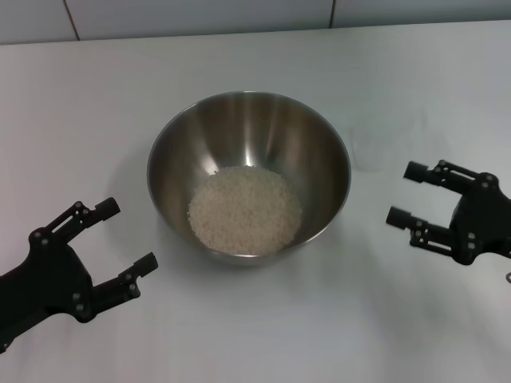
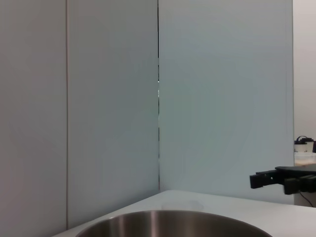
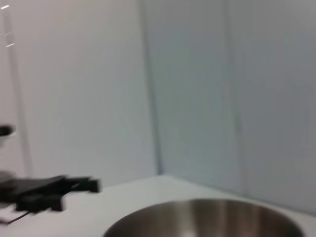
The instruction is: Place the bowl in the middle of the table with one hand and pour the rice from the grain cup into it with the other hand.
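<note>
The steel bowl stands on the white table, near its middle. The rice lies in a pale heap on its bottom. My left gripper is open and empty, low at the bowl's front left. My right gripper is open and empty, at the bowl's right. Neither touches the bowl. The bowl's rim shows in the left wrist view and the right wrist view. I cannot make out the grain cup for sure; a faint translucent shape lies on the table to the right of the bowl.
Pale wall panels close off the table's far edge. The right gripper also shows in the left wrist view, and the left gripper in the right wrist view.
</note>
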